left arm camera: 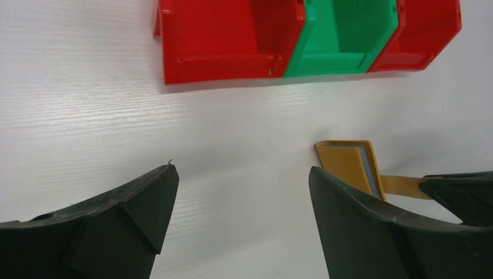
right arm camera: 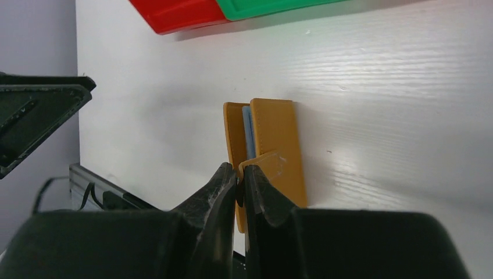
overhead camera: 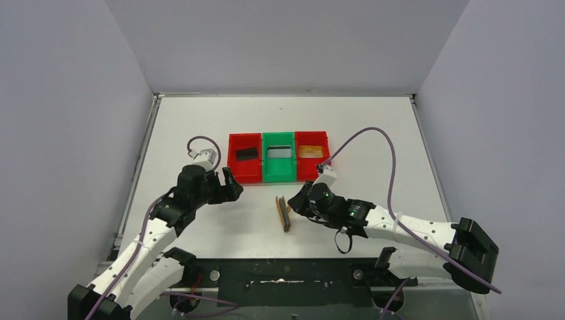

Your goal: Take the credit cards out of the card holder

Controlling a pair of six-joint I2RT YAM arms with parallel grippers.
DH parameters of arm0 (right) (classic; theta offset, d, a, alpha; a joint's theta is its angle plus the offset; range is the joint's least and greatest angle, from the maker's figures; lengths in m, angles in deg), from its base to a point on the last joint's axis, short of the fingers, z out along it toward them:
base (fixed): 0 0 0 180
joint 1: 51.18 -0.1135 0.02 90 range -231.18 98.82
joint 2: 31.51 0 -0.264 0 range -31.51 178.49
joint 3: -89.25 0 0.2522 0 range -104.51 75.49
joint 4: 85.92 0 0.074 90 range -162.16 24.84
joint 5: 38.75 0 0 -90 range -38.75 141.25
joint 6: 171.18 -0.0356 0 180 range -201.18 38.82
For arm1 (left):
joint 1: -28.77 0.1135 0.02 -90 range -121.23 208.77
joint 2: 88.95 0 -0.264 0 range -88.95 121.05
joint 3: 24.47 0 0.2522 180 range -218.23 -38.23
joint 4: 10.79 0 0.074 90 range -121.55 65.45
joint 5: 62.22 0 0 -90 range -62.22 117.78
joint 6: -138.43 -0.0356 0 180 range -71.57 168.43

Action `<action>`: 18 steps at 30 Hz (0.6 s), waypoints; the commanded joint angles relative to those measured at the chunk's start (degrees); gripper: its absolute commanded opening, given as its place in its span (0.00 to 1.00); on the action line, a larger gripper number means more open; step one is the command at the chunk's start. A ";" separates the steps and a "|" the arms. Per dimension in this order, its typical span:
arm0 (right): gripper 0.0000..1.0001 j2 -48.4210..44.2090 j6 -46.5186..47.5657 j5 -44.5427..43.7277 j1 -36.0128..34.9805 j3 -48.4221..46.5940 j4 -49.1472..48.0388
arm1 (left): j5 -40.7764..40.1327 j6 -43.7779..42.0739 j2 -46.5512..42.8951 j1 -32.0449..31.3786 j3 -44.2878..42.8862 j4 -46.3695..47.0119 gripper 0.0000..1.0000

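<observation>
The orange-tan card holder (overhead camera: 284,213) hangs above the white table, nearly closed, with a pale blue-grey panel (right arm camera: 249,131) showing between its covers. My right gripper (overhead camera: 298,203) is shut on its little side tab (right arm camera: 261,161); in the right wrist view the gripper (right arm camera: 239,173) pinches the tab in front of the holder (right arm camera: 276,139). My left gripper (overhead camera: 233,187) is open and empty, left of the holder. In the left wrist view, the left gripper (left arm camera: 243,170) hangs over bare table, with the holder (left arm camera: 349,165) just beyond its right finger.
A row of three bins stands behind the holder: a red bin (overhead camera: 244,167) with a dark card, a green bin (overhead camera: 278,168) with a pale card, and a red bin (overhead camera: 311,163) with an orange card. They also show in the left wrist view (left arm camera: 221,58).
</observation>
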 commanded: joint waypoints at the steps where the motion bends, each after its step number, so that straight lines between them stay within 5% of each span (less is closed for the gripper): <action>1: 0.01 4.06 5.98 5.22 -0.49 -5.20 -4.99 | -11.51 3.61 -5.24 0.39 -2.18 0.41 0.91; 9: 0.01 11.98 4.13 6.41 -2.33 -8.57 -10.49 | -15.77 8.52 -13.45 0.53 -1.46 0.45 0.94; 18: 0.02 5.27 0.49 3.90 -1.61 -4.59 -15.03 | -12.91 2.32 -13.81 0.57 -3.46 -2.47 0.97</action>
